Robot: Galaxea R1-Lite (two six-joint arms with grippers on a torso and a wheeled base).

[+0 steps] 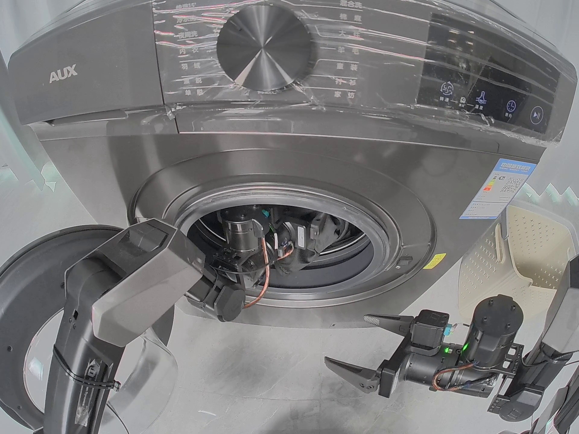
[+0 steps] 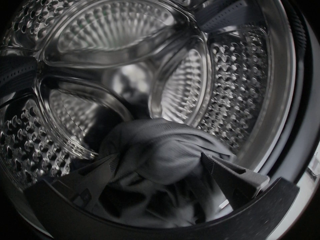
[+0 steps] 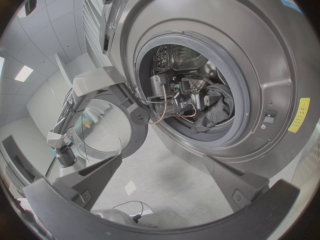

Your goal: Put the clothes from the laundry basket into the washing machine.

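The grey front-loading washing machine stands with its round door swung open to the left. My left arm is inside the drum. Its gripper is open, and a dark garment is bunched between and over its fingers. From outside, that garment hangs at the left gripper and drapes onto the lower rim of the opening. My right gripper is open with nothing in it. It sits low in front of the machine, right of the opening. The cream laundry basket stands at the right.
The open door's glass bowl sticks out beside the left arm. Grey floor lies in front of the machine between the two arms. A cable lies on the floor below the right gripper.
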